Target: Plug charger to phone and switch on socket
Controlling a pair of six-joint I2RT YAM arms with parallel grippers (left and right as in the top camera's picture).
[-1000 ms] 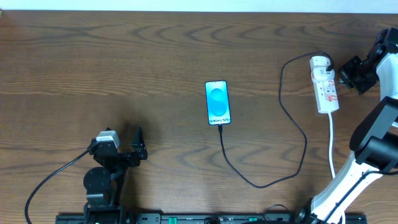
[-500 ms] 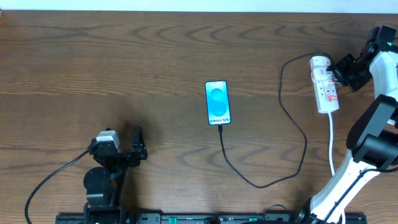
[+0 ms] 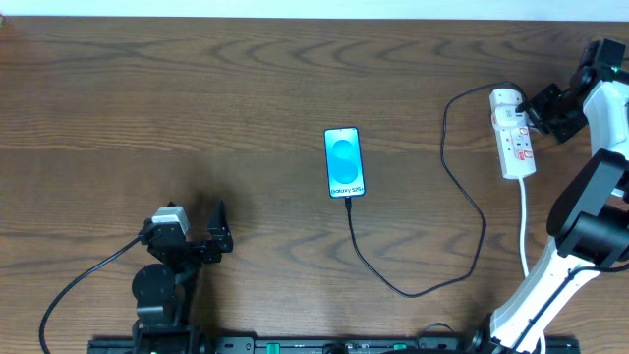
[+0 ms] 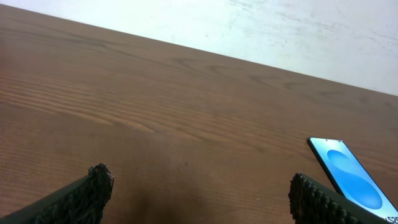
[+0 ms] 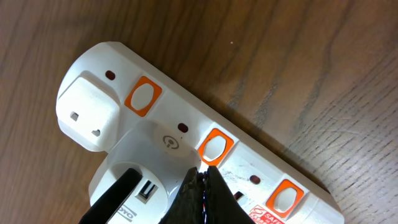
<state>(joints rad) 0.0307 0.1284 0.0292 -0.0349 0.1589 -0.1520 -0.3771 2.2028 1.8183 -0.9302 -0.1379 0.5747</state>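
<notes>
A dark brown wood-grain bench (image 3: 197,88) carries all items. The white-cased right arm (image 3: 550,265) is set at the front right edge and is bent toward the far right corner. The black left arm (image 3: 157,290) is seated at the front left.

A white elongated power strip (image 3: 513,138) with orange-framed switches is laid at the far right. Its rounded end is pointed away from the front edge, and its white cord (image 3: 524,231) is led toward the front.

A slim rectangular phone (image 3: 344,162) with a lit blue-turquoise screen is laid flat at the bench centre, well apart from the strip.

A long thin black charger cable (image 3: 462,197) is joined to the phone's near edge. It is looped across the bench to the right and run up to the rounded end of the strip.

The left hand (image 3: 224,228) is released: its jaws are spread wide and nothing is held between them. A corner of the phone is seen beyond one finger in the left wrist view.

The right hand (image 5: 202,180) is clenched with nothing gripped. Its joined tips are placed at the middle orange-framed switch (image 5: 214,148); actual contact cannot be confirmed.
</notes>
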